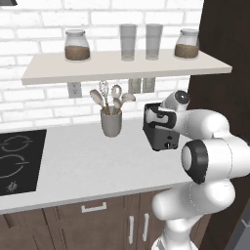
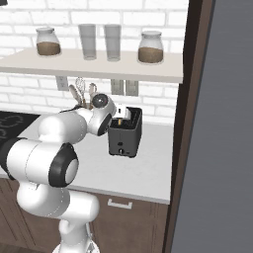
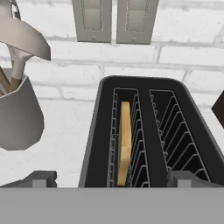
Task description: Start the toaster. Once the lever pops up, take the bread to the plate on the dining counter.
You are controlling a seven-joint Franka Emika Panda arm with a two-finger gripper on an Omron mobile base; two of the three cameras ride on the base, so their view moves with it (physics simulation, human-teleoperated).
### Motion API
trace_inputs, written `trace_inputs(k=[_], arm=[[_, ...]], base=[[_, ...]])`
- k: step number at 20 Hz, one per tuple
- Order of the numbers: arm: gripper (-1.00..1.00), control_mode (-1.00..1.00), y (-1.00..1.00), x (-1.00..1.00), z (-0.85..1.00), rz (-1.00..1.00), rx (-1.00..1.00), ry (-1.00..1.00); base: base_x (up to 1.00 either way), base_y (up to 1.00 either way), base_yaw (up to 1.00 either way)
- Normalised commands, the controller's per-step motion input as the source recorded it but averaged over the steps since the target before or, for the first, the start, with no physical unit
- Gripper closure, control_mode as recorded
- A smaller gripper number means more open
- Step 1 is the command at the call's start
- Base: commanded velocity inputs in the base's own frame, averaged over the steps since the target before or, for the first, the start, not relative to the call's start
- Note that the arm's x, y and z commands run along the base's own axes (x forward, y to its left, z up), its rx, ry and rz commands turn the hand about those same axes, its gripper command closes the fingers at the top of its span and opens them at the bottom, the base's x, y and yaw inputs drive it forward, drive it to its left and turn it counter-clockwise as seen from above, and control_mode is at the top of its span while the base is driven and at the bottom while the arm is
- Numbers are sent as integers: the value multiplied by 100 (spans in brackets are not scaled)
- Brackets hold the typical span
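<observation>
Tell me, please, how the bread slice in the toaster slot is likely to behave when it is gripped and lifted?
The bread looks thin and stands on edge in the toaster's left slot, so it is probably light. It may crumble or dent under a firm pinch. The wire guides beside it could snag it if pulled at an angle.

We see the toaster (image 3: 148, 127) in matt black, with thin pale grey wire racks lining both of its slots, and the bread (image 3: 124, 142) in the left slot is a warm golden tan. The utensil cup (image 1: 111, 123) is plain mid grey, holding utensils (image 1: 111, 95) with light wooden handles and dull silver heads. The bench (image 1: 83, 161) is white with a faint speckle, and the cooktop (image 1: 19, 158) set in it is black with thin grey ring markings. The wall (image 1: 44, 29) is white brick with pale grey joints, and the switch plates (image 3: 114, 19) on it are greyish beige. The shelf (image 1: 122, 66) is off-white; two jars (image 1: 77, 45) on it hold brown filling, and two glasses (image 1: 128, 41) are clear grey. The cabinet fronts (image 1: 73, 219) are dark brown wood with silver handles.
</observation>
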Motion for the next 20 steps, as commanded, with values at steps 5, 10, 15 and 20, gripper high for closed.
trace_inputs(k=[5, 10, 15, 20], arm=[[-100, -100, 0, 0, 0, 0, 0, 0], [-100, -100, 0, 0, 0, 0, 0, 0], [-100, -100, 0, 0, 0, 0, 0, 0], [-100, -100, 0, 0, 0, 0, 0, 0]], base=[[0, 0, 0], [0, 0, 0], [0, 0, 0], [0, 0, 0]])
